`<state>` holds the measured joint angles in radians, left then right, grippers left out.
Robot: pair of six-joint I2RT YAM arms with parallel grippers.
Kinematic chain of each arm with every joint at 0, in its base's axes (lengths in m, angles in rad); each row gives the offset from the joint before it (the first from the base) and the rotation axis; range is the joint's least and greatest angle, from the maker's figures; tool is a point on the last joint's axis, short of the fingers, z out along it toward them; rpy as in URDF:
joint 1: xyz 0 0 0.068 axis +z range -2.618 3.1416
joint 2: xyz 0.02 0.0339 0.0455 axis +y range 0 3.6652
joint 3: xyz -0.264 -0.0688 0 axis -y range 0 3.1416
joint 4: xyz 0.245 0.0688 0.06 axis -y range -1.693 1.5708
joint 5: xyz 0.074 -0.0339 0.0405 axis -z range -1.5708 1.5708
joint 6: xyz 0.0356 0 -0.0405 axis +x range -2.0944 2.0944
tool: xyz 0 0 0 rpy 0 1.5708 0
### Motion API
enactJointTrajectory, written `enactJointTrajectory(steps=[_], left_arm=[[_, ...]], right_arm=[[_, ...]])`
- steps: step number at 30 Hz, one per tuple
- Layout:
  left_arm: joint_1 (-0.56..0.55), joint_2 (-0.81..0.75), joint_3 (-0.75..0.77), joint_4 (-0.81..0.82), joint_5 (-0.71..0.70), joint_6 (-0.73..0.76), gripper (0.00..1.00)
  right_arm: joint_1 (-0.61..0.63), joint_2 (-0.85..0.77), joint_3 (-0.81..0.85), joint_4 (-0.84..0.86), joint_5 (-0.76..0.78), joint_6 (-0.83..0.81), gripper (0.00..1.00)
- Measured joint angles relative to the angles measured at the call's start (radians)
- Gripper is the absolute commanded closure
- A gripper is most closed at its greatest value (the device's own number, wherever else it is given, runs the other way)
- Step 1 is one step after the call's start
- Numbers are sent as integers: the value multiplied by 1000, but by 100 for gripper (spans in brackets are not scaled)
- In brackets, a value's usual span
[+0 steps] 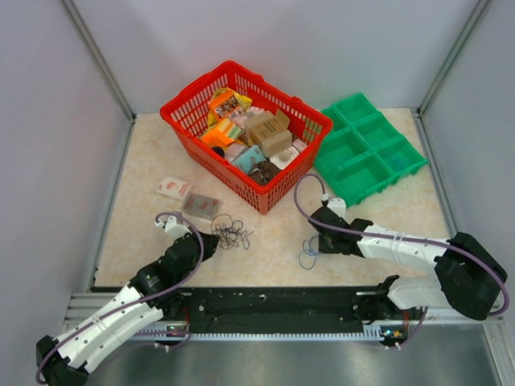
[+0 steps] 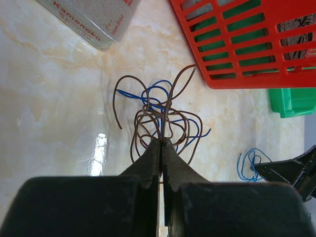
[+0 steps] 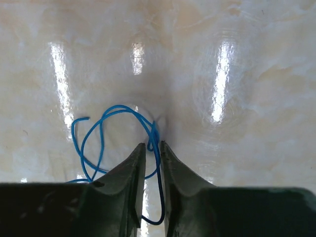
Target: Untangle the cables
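Observation:
The cables lie in two lots. A tangle of thin brown and blue cables sits on the marbled table in front of the basket, and my left gripper is shut on strands at its near edge. A separate blue cable lies looped further right. My right gripper is low over it, jaws narrowly apart. One blue strand runs loosely through the gap, which is wider than the strand.
A red basket full of boxes and packets stands at the back middle, close behind the tangle. A green compartment tray sits to its right. Two small packets lie left of the basket. Grey walls enclose the table.

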<state>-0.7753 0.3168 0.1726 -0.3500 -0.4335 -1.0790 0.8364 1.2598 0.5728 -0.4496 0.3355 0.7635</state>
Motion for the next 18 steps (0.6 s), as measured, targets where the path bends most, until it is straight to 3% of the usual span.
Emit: enactJointTrajectory(steps=[2,7,12,18], left_arm=[[0,0,0,1,0,0,100],[0,0,0,2,0,0,100],[0,0,0,2,0,0,100],[0,0,0,7,4,2,100]], right_arm=[[-1,0,0,0,0,-1,100],[-1,-23,0,-6,16,-2,100],[-22,-166,12,-22,84,-13,100],[-244,-293,122,-40,103,-62,100]])
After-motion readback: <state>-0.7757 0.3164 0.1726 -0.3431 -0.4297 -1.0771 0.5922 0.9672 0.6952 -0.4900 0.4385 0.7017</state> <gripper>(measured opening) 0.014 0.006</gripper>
